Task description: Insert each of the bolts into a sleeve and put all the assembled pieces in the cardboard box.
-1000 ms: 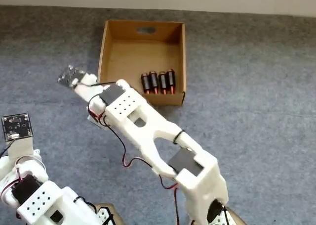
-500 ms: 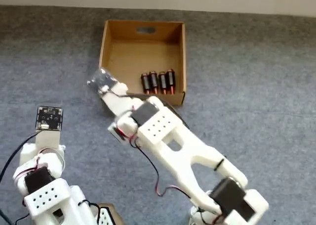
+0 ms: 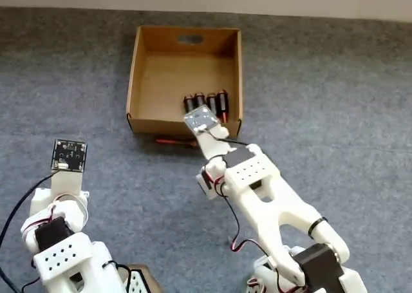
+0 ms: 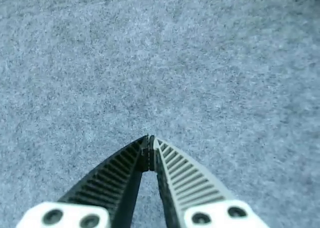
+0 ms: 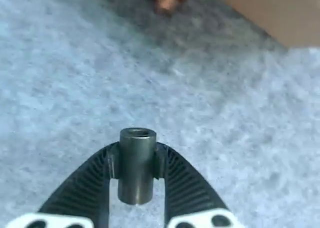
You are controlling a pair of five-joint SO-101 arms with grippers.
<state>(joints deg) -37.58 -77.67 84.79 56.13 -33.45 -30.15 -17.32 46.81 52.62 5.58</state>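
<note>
Sleeve (image 5: 136, 165) clamped in right fingers (image 5: 95, 183) near cardboard box (image 3: 137, 67) | left fingers (image 4: 120, 173) closed, empty, above carpet (image 4: 200, 62)

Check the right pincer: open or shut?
Shut on the sleeve: the right pincer clamps it from both sides.

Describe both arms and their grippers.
Both the left arm and right arm are white plastic shells with black motors, dotted hole grids, and thin red and black cables. The left gripper and right gripper have tapered, ribbed jaws on white bases.
</note>
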